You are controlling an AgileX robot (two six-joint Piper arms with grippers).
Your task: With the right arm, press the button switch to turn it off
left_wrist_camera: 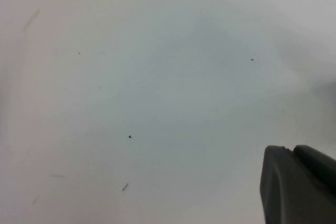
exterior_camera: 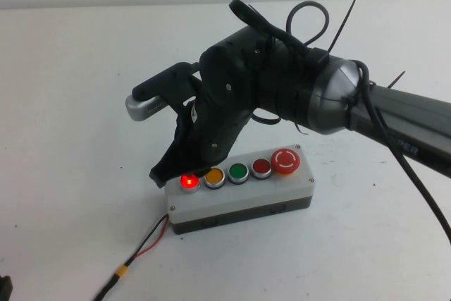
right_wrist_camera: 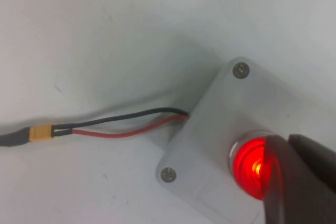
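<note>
The button switch (exterior_camera: 189,182) glows bright red at the left end of the grey five-button box (exterior_camera: 243,201). My right arm reaches in from the right, and its right gripper (exterior_camera: 163,171) is shut, with the fingertips right at the button. In the right wrist view the shut right gripper (right_wrist_camera: 286,138) covers part of the lit button switch (right_wrist_camera: 250,167) on the box (right_wrist_camera: 210,124); I cannot tell whether it touches the cap. My left gripper (left_wrist_camera: 290,150) is shut and empty over bare table.
To the right of the lit button, the box carries an orange button (exterior_camera: 215,176), a green button (exterior_camera: 238,172), a dark red button (exterior_camera: 261,167) and a large red mushroom button (exterior_camera: 286,161). Red and black wires (exterior_camera: 148,241) with a yellow connector (right_wrist_camera: 40,132) run from the box's left end toward the table's front edge.
</note>
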